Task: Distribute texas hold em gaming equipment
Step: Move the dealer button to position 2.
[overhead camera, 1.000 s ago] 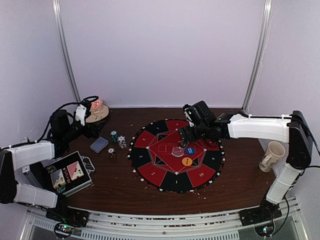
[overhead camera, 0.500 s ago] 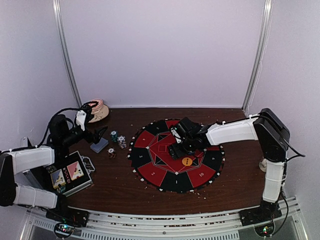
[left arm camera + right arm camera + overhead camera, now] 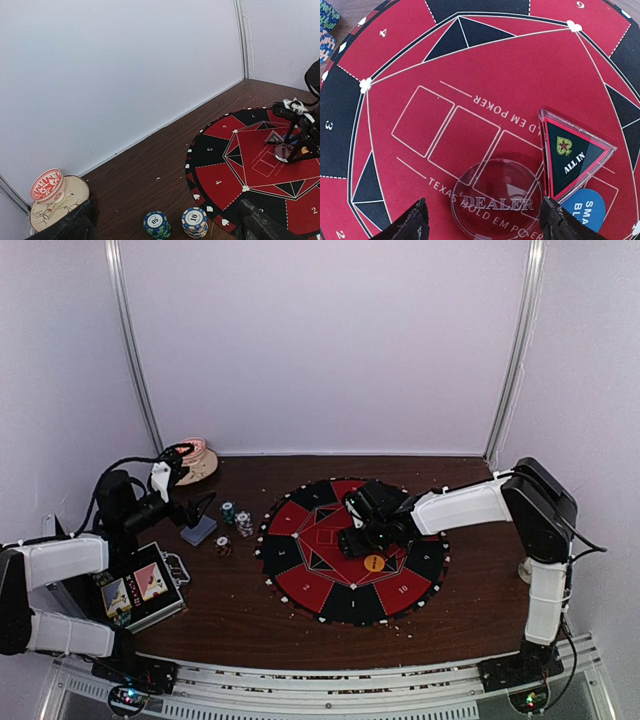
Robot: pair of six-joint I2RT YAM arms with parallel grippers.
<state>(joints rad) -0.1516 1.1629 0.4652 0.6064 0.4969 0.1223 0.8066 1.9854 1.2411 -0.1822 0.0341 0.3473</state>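
While the right pincer (image 3: 485, 222) straddles it, step: grasping the clear dealer button (image 3: 497, 200) on the round mat (image 3: 395, 50), beside the all-in triangle (image 3: 575, 155) and blue button (image 3: 587, 212).
Next move: probably pinch the rim evenly, then lift without nudging the neighbours.
State of right pincer: spread, holding nothing; contact unclear.
State of left pincer (image 3: 167, 225): wide apart, empty, above the chip stacks (image 3: 195, 222) on the desk (image 3: 150, 170).

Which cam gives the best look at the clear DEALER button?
Right wrist: the DEALER button fills the lower frame, lettering readable, between the fingers of the right claw. Left wrist shows it tiny and far off. Top external: the claw covers it.
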